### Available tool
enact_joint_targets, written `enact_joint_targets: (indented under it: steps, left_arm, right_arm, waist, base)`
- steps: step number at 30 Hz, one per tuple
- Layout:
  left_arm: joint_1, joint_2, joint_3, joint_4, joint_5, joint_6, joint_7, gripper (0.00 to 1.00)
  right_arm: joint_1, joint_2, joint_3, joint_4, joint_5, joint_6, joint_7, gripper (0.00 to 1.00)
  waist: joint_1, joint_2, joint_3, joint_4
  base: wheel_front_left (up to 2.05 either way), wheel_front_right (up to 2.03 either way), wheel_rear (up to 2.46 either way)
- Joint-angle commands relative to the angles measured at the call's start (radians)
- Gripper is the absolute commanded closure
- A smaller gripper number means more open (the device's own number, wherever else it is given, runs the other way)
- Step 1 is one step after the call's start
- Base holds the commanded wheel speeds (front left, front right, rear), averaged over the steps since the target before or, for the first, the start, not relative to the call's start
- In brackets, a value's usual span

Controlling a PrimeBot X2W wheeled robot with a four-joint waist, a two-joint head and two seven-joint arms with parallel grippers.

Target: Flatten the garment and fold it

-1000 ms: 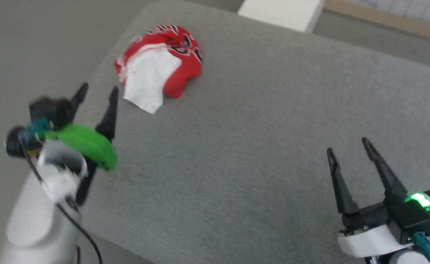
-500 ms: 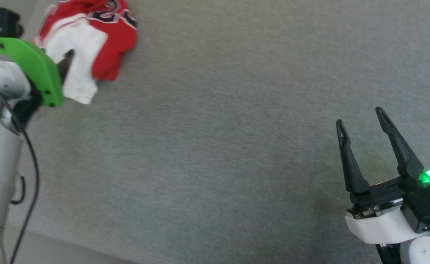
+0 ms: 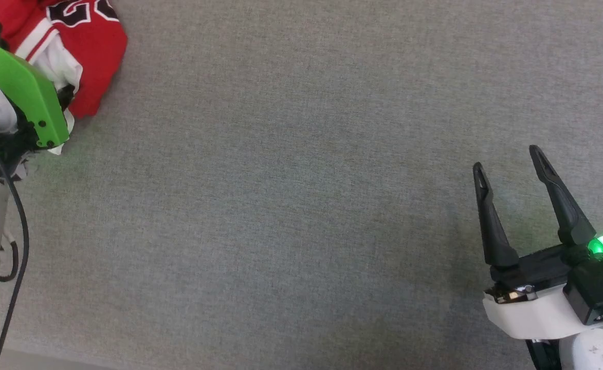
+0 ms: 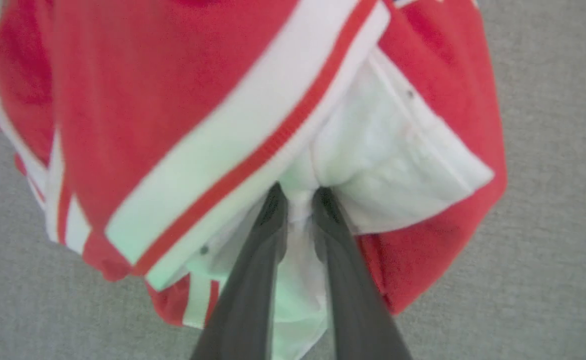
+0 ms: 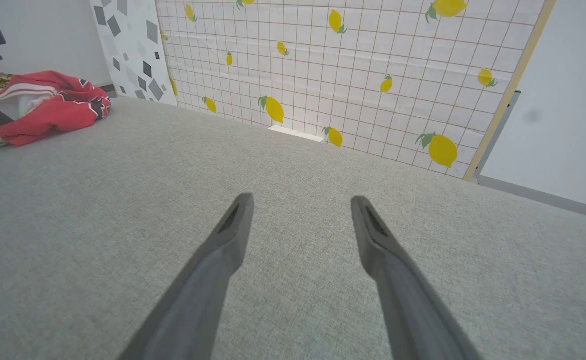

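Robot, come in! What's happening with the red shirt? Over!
Left gripper shut on white fabric of the garment. Right gripper open, apart from it, over the grey surface. Garment crumpled, not yet flat. Nothing seen in the way.

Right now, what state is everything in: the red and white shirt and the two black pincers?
Red and white jersey shirt: bunched in a heap on the grey cloth surface, not flattened.
Left gripper: closed on a fold of the shirt's white cloth.
Right gripper: open, empty, apart from the shirt.
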Motion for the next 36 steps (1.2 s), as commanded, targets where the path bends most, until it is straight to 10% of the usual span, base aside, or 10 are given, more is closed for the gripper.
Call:
enact_joint_targets:
  steps: [1,18,36]
  left_arm:
    - [0.030,-0.024,-0.022,0.014,-0.006,-0.003,-0.019,1.00]
    - [-0.035,0.068,-0.008,-0.058,0.108,-0.003,-0.755,1.00]
    - [0.029,-0.132,-0.109,-0.545,0.172,0.100,-0.768,1.00]
  right_arm:
    - [-0.018,0.002,0.000,0.004,-0.006,-0.002,-0.006,0.00]
    - [0.046,0.026,-0.042,0.146,0.024,-0.002,-0.022,0.00]
    - [0.080,0.042,-0.064,0.167,0.039,-0.002,-0.024,0.00]
  waist:
    - [0.0000,-0.0001,-0.021,0.006]
    - [0.0000,-0.0001,-0.391,-0.003]
    - [0.0000,-0.0001,-0.501,-0.170]
  base:
    - [0.00,0.00,0.00]
    - [0.00,0.00,0.00]
    - [0.00,0.00,0.00]
